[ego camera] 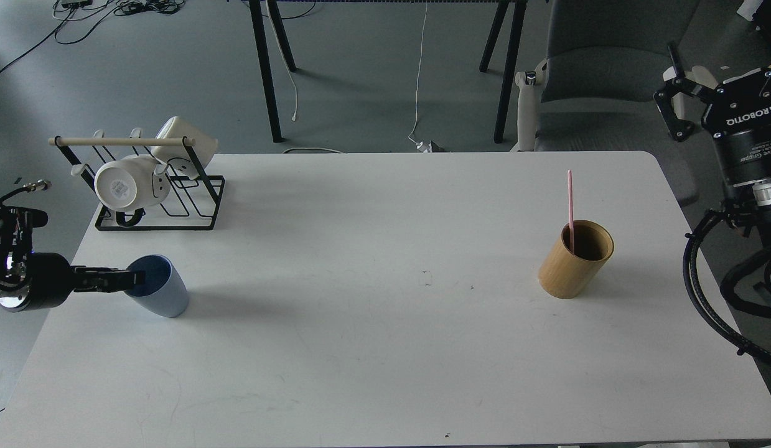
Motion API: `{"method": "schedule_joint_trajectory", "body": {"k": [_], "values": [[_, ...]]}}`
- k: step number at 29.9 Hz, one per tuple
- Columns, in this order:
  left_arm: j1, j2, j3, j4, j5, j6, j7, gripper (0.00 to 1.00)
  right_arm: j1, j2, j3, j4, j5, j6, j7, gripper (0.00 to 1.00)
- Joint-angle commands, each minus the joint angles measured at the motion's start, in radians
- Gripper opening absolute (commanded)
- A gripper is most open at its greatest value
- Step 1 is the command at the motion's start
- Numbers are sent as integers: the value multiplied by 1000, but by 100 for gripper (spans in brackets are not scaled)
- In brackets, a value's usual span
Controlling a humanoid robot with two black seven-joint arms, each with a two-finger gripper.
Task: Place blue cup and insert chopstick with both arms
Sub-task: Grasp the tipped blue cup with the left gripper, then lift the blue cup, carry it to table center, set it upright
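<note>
The blue cup (160, 290) stands upright near the left edge of the white table (385, 348). My left gripper (135, 279) reaches steeply down from the left, its tips at the cup's rim and over its mouth. It is seen edge-on, so its fingers cannot be told apart. The pink chopstick (570, 202) stands upright inside a tan wooden cylinder (573, 261) on the right side of the table. My right gripper (674, 93) hangs high beyond the table's right edge, well apart from the chopstick. Its fingers look spread and it holds nothing.
A black wire rack (158, 193) holding two white mugs (127, 182) stands at the back left, just behind the blue cup. A grey chair (600, 81) and black table legs (264, 74) stand beyond the far edge.
</note>
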Motion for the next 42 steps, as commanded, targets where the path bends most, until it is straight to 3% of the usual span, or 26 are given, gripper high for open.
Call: {"method": "schedule_joint_trajectory", "body": {"k": [1,6,9,12,14,23,28,32,35,38,42], "values": [[0,1,3,0,1,18,0,38,-13,0,5,3,1,0,0,99],[0,1,1,0,-2,23,0,33,-14,0,5,1,1,0,0,99],[0,1,0,0,-4,25,0,25,-14,0,5,1,-1,0,0,99],[-1,3,0,-3,-4,31,0,9,-14,0,5,1,-1,0,0,99],[-1,4,1,-5,-4,41,0,6,-14,0,5,0,1,0,0,99],[0,11,-5,-43,-4,92,0,3,-25,0,7,0,1,0,0,99],[-18,75,-48,-205,-13,92,0,3,-25,2,16,-8,-1,0,0,99],[-105,64,-60,-241,-14,77,0,3,-16,5,66,-16,1,0,0,99],[-203,-15,-52,-221,6,-6,0,3,9,5,85,-51,2,0,0,99],[-312,-168,-31,-183,79,-93,0,4,53,5,73,-86,4,0,0,99],[-438,-346,95,-118,115,-116,0,4,78,3,60,-100,7,0,0,99]]}}
